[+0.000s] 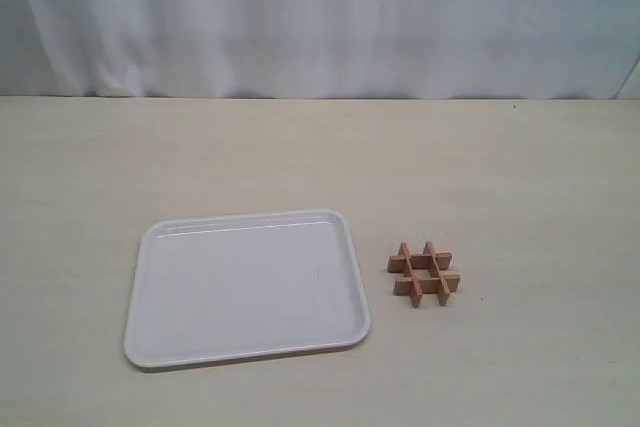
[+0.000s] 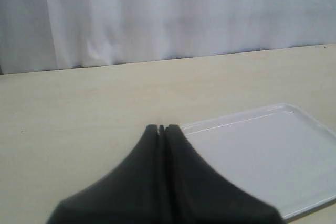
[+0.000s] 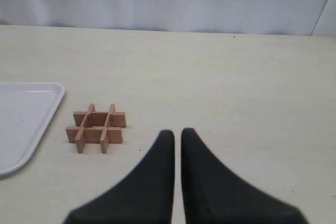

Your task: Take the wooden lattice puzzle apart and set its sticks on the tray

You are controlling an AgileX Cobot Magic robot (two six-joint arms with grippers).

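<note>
The wooden lattice puzzle (image 1: 425,272) lies whole on the table, a small reddish-brown hash shape just right of the tray (image 1: 250,287). Its four sticks are interlocked. The white tray holds nothing. In the right wrist view the puzzle (image 3: 96,128) sits apart from my right gripper (image 3: 177,132), whose dark fingers stand almost together with only a thin slit and nothing between them. A corner of the tray (image 3: 21,114) shows beside the puzzle. My left gripper (image 2: 161,128) is shut and empty, hovering near one corner of the tray (image 2: 262,150). Neither gripper shows in the exterior view.
The pale table (image 1: 520,167) stretches around the tray and puzzle. A white curtain (image 1: 320,17) hangs along the table's far edge.
</note>
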